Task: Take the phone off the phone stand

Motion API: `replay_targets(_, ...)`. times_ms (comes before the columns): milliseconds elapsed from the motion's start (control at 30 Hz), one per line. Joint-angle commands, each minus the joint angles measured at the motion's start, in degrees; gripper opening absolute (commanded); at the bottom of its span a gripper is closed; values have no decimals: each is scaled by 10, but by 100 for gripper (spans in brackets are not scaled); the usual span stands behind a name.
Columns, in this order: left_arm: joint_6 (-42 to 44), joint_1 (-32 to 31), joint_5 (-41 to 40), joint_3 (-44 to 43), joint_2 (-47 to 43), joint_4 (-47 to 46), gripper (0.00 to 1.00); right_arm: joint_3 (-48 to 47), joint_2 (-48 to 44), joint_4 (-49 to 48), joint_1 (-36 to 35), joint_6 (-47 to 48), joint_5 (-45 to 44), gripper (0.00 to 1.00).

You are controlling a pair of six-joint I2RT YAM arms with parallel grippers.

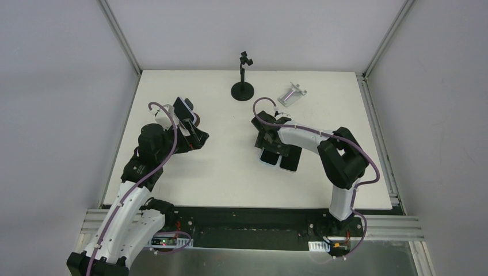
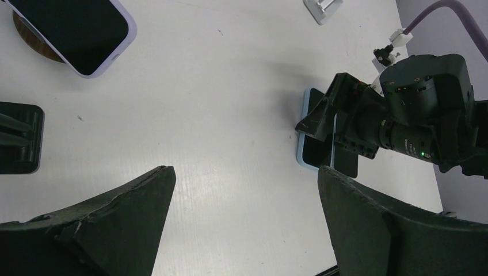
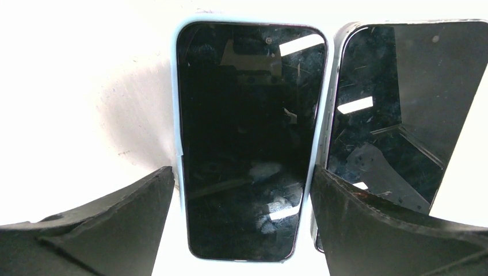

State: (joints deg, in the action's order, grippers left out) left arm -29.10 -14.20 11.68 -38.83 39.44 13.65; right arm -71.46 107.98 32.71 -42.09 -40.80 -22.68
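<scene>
A phone in a lavender case [image 2: 75, 34] leans on a stand with a round brown base [image 2: 31, 49]; in the top view the phone [image 1: 184, 106] is at the table's left, just beyond my left gripper [image 1: 198, 138]. My left gripper [image 2: 244, 172] is open and empty above bare table. My right gripper [image 1: 267, 146] is open and low at mid table. Its fingers [image 3: 115, 218] stand on either side of a light-blue-cased phone [image 3: 250, 138] that lies flat, screen up. My right gripper [image 3: 241, 172] is not closed on it.
A second dark phone [image 3: 397, 103] lies flat right beside the blue one. A black pole stand with a round base [image 1: 243, 89] and a silver stand [image 1: 292, 95] are at the back. A black block [image 2: 17, 138] sits near the lavender phone.
</scene>
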Motion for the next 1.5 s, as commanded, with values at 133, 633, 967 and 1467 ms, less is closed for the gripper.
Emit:
replay_targets(133, 12, 1, -6, -18, 7, 5, 99, 14, 4, 46, 5, 15, 9, 90)
replay_targets(633, 36, 2, -32, -88, 41, 54, 99, -61, -142, 99, 5, 69, -22, 92)
replay_targets(967, 59, 9, -76, -136, 54, 103, 99, -109, -168, 106, 5, 142, 55, 100)
replay_targets(1467, 97, 48, -190, -283, 89, 291, 99, -69, -216, 48, 5, 213, 154, 100)
